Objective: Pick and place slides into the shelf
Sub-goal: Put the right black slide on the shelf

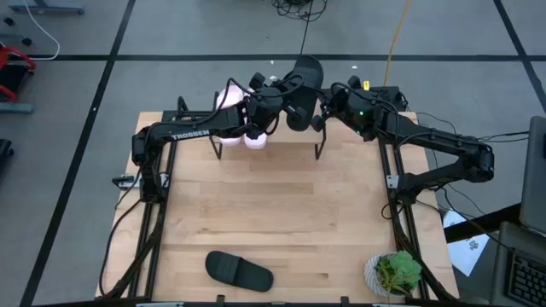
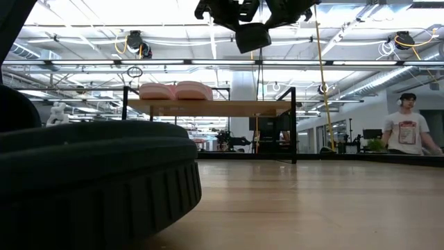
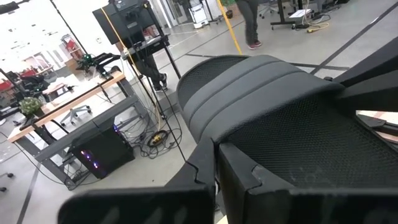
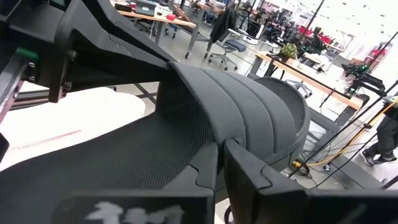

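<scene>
1. Nearest to the front edge of the table (image 1: 256, 222) lies one black slide (image 1: 239, 270) flat on the wood. No gripper is near it. In the low view this black slide (image 2: 90, 180) fills the left part of the picture, very close to the camera.
2. At the front right corner of the table stands a small green plant (image 1: 394, 273) in a pale pot, well apart from the slide.
3. At the far edge of the table stands the shelf (image 1: 281, 143), a light wood plank on thin black legs. In the low view the shelf (image 2: 208, 107) is seen level, with its black legs going down to the table.
4. On the left part of the shelf top lie the two pink slides (image 2: 175, 91), side by side and touching each other. From above the pink slides (image 1: 235, 115) are partly hidden under the left arm.
5. Above the middle of the shelf both arms meet around the second black slide (image 1: 303, 85), which is in the air, clearly higher than the plank.
6. The left gripper (image 1: 275, 101) has its jaws closed on this slide from the left side.
7. The right gripper (image 1: 328, 104) has its jaws closed on the same slide from the right side. Both wrist views show dark fingers (image 3: 236, 168) pressing on the slide's edge.
8. Far behind, in the room, a person (image 2: 408, 125) in a light shirt stands at the right.
</scene>
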You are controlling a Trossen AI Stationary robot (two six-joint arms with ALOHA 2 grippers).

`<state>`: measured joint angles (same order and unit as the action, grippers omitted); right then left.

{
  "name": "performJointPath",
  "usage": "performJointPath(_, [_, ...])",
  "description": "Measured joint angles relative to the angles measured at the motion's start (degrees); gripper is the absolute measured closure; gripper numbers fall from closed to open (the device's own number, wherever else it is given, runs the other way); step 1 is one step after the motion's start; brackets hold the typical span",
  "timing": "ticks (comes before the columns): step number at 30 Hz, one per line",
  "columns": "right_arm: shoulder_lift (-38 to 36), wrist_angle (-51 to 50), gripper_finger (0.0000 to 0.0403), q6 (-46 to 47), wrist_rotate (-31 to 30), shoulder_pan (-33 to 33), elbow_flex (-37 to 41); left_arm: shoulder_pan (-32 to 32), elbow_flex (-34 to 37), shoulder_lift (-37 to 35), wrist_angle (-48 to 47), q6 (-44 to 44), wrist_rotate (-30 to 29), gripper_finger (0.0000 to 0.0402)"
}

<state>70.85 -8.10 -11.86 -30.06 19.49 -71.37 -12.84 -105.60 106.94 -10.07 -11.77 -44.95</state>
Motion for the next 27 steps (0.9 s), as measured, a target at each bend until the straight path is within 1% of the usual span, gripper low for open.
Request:
performJointPath(3, [0.0, -0.02, 0.0399, 0.05, 0.01, 0.02, 0.0, 0.02, 0.0, 0.0, -0.02, 0.06, 0.0, 0.0402])
performJointPath(15, [0.0, -0.3, 0.0402, 0.72, -0.21, 0.02, 0.0, 0.09, 0.0, 0.0, -0.09, 0.12, 0.0, 0.0401])
performJointPath(20, [0.0, 0.16, 0.0402, 0.38, -2.43, 0.01, 0.0, 0.11, 0.0, 0.02, -0.02, 0.26, -0.57, 0.0401])
performJointPath(23, [0.02, 0.15, 0.0402, 0.18, -2.65, 0.02, 0.0, 0.15, 0.0, 0.04, 0.02, 0.07, -0.89, 0.0401])
performJointPath(27, [0.02, 0.13, 0.0402, 0.04, -2.74, 0.02, 0.0, 0.13, 0.0, 0.04, 0.12, 0.13, -0.99, 0.039])
